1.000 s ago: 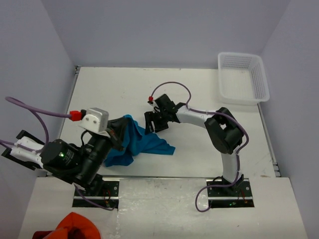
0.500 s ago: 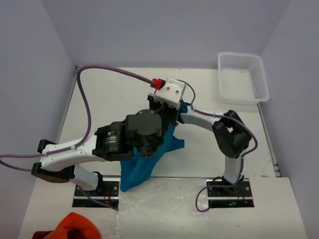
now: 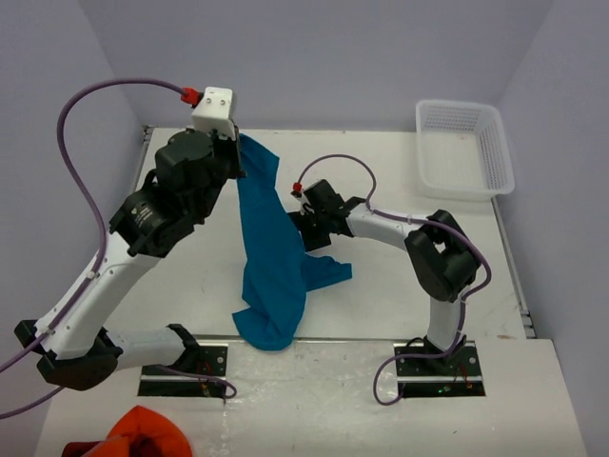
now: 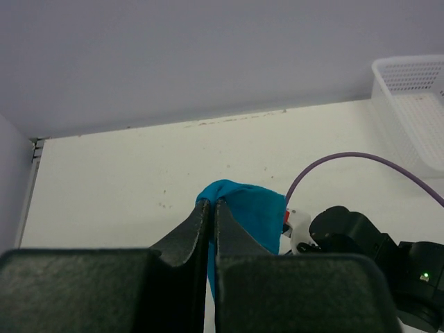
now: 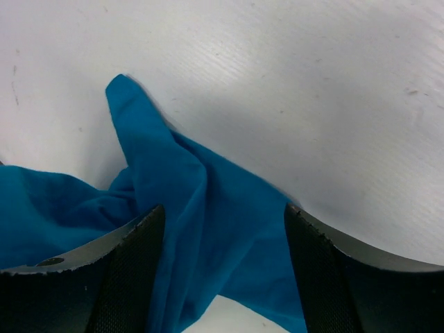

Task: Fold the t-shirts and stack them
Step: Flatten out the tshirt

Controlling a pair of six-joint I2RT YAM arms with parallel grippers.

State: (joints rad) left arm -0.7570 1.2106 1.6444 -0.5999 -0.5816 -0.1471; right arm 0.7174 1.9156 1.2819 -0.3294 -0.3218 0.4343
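The left gripper (image 3: 236, 148) is raised in the upper left of the overhead view, and the t-shirt (image 3: 271, 257) hangs from it. The shirt is plain teal-blue with no print, and it is pulled into a long rumpled strip rather than spread flat. It runs from the pinched top edge down the middle of the frame to a rounded, bunched end at the lower centre, over the near edge of the table (image 3: 190, 190). I cannot tell whether that end rests on the surface. A flap of the cloth sticks out to the right partway down.

In the left wrist view the gripper (image 4: 211, 202) has its fingers pressed together, nipping a small hump of the shirt (image 4: 246, 208) right at their tips. The rest of the cloth drops out of sight behind them.

The right gripper (image 3: 303, 233) sits low at the centre of the overhead view, just beside the hanging strip and above the flap. In its own camera the gripper (image 5: 222, 208) has its fingers spread wide. The shirt (image 5: 201, 236) lies on the white table between and beneath them. One pointed fold reaches toward the upper left of that frame, and soft creases run through the cloth.

A white mesh basket (image 3: 504, 162) stands in the upper right corner. A bunched orange cloth (image 3: 143, 433) lies at the bottom left.
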